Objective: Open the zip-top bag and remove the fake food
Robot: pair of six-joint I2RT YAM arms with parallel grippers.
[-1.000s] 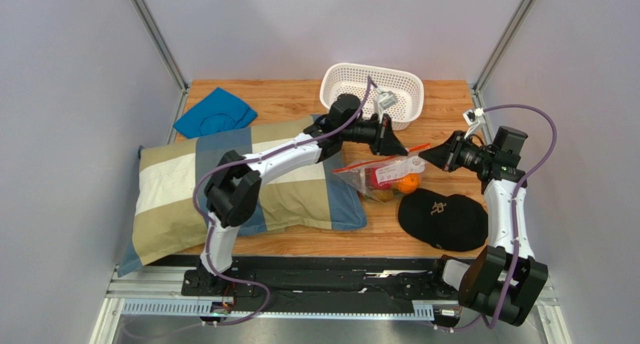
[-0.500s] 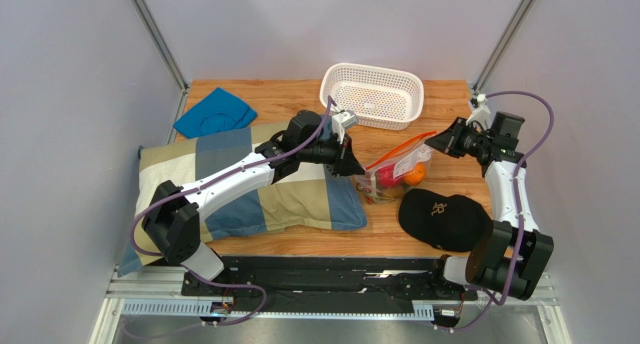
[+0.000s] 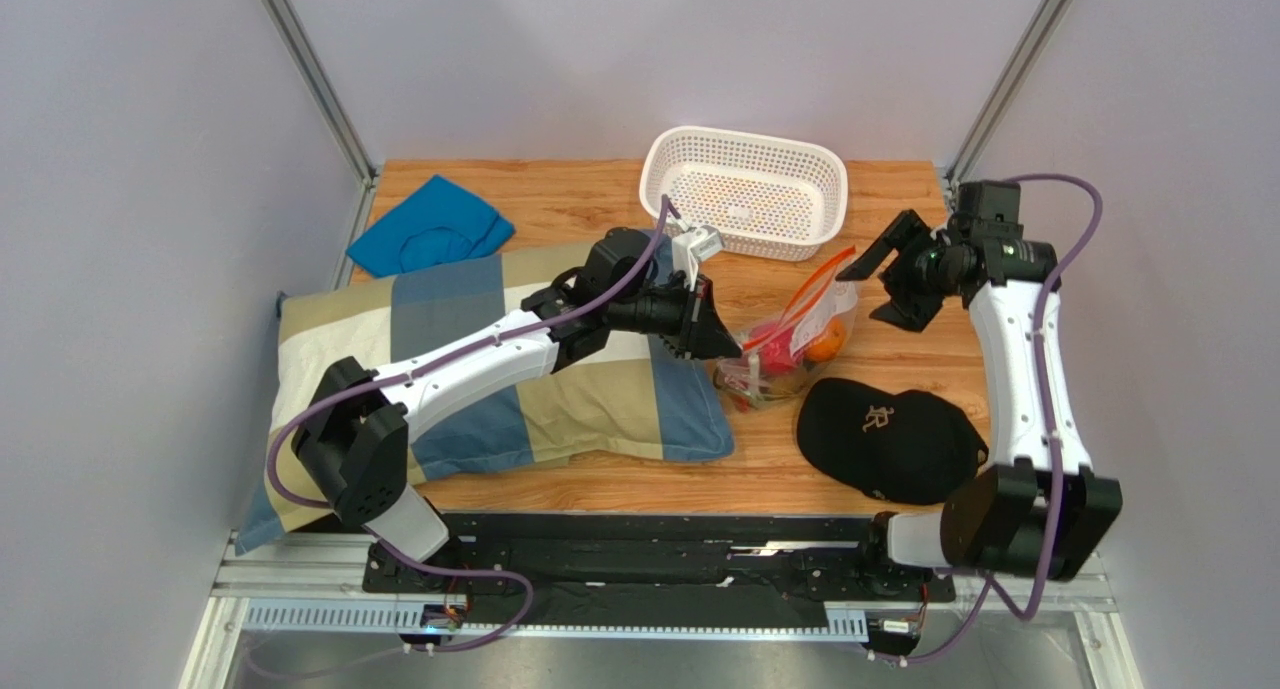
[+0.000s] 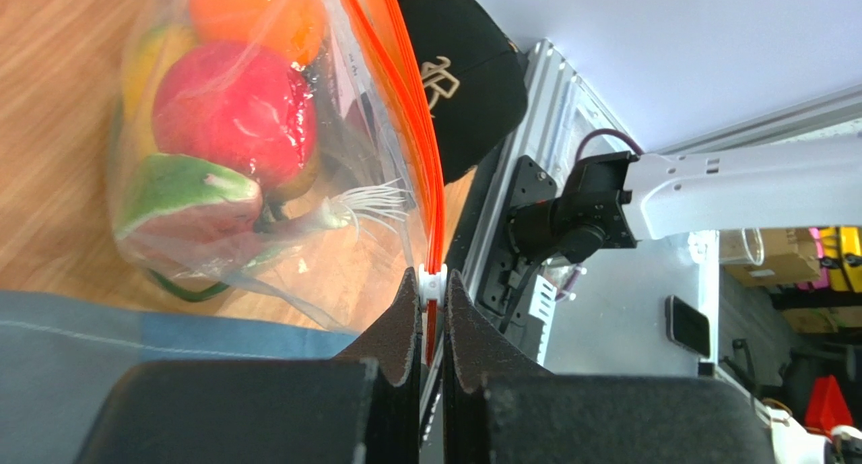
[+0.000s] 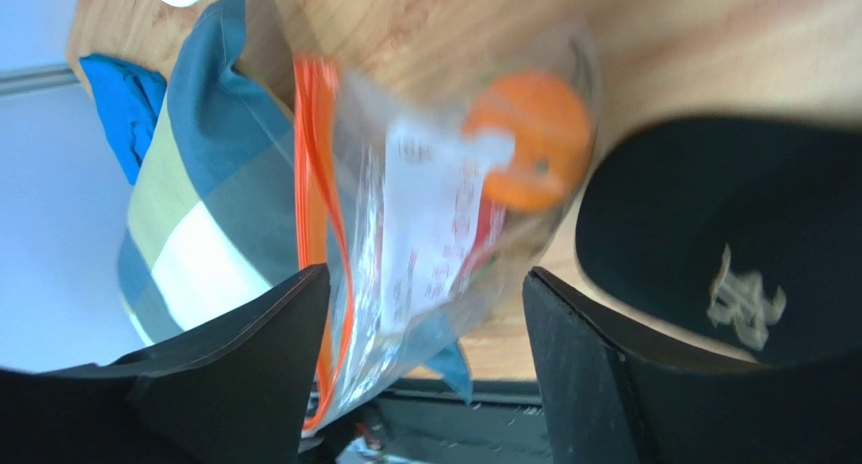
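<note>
Light wooden surface [image 3: 586, 194] carries the plaid pillow [image 3: 331, 374] on your left and the black cap [image 3: 884, 437] on your right. The clear crinkly zip-top bag [image 3: 781, 362] sits between them, mouth tilted up, with the plastic toy fruit [image 4: 228, 110] inside. Step: unzipping. Your right hand [image 3: 897, 277] hangs wide and empty beside the bag's high corner. Your left hand [image 4: 432, 287] pinches the white slider [image 4: 432, 278] on the orange-red zip strip [image 4: 405, 100]. Can't tell how far the zip is parted. Next, probably: regrip that corner, then pull the slider.
</note>
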